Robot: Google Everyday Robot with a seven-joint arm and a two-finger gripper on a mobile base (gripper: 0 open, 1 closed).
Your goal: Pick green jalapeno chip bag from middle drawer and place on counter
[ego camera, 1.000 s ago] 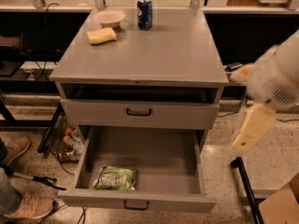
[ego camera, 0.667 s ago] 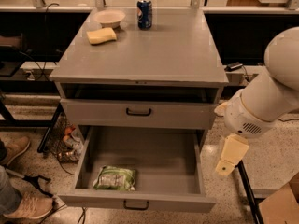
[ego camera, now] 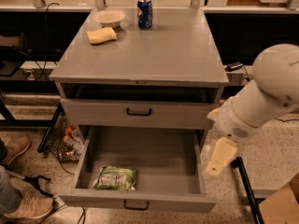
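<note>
the gripper (ego camera: 218, 158) hangs at the right side of the cabinet, just outside the right wall of the open middle drawer (ego camera: 159, 164), and points down toward the floor. whether it is spread or pressed together cannot be told from here. the pale arm (ego camera: 261, 97) behind it comes in from the right edge, its rounded bulk beside the cabinet's right front corner. the drawer is pulled well out. the green jalapeno chip bag (ego camera: 115, 178) lies flat on the drawer floor in the front left part, near the front wall and well apart from the gripper. above the open drawer, a second drawer (ego camera: 138, 111) with a black handle is closed. the counter (ego camera: 159, 55) carries a yellow sponge (ego camera: 102, 35), a pale bowl (ego camera: 109, 17) just behind it, and a blue can (ego camera: 145, 13) standing upright to the bowl's right, all toward the back. a person's shoes (ego camera: 28, 208) show on the floor at the lower left.
</note>
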